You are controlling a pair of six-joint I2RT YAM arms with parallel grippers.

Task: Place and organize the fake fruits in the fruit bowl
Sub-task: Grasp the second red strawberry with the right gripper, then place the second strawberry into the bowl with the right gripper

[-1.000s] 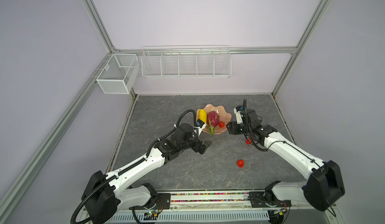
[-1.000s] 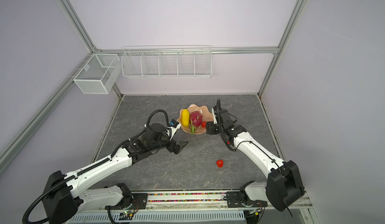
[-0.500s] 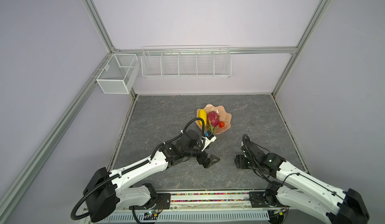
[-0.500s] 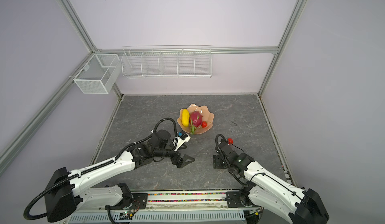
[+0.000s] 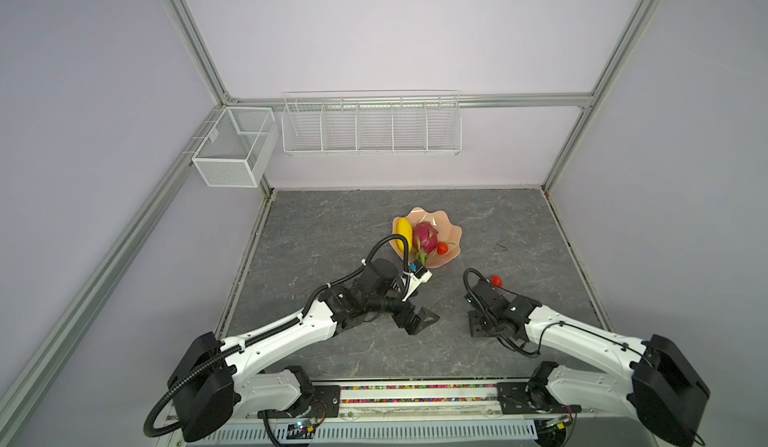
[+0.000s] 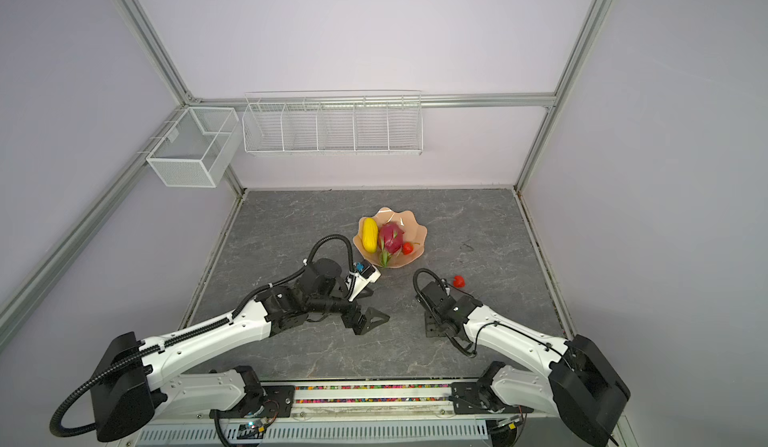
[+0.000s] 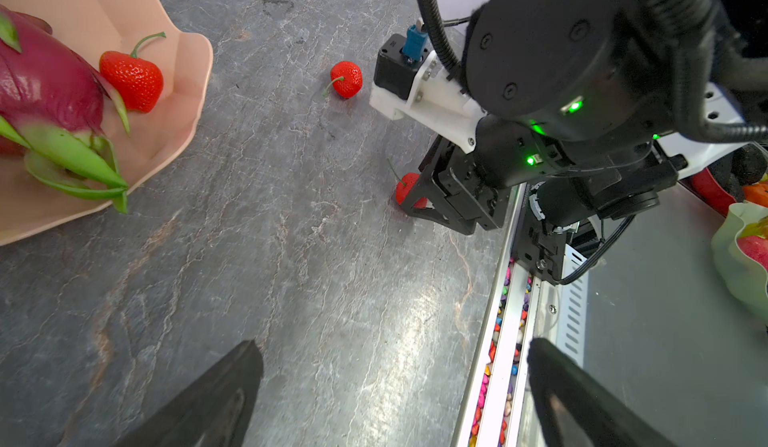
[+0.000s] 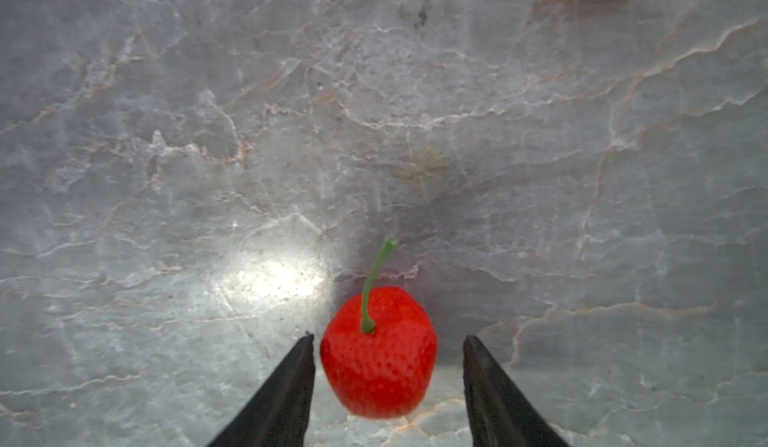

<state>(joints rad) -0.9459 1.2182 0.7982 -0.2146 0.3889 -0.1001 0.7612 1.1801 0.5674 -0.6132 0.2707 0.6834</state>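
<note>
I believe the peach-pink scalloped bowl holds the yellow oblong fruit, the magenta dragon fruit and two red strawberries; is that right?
No: the peach-pink scalloped bowl holds the yellow oblong fruit, the magenta dragon fruit and only one red strawberry. The left wrist view shows it; a second strawberry and a third strawberry lie on the grey table.

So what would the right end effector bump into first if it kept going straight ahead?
The strawberry lying between the right end effector's open fingers; then, likely, the table.

Left gripper (image 7: 392, 347) hovering well above the table, fingers (image 7: 232, 382) spread wide, right gripper (image 8: 388, 339) pointing straight down, fingers (image 8: 286, 386) partly apart, both arms stretched forward
</note>
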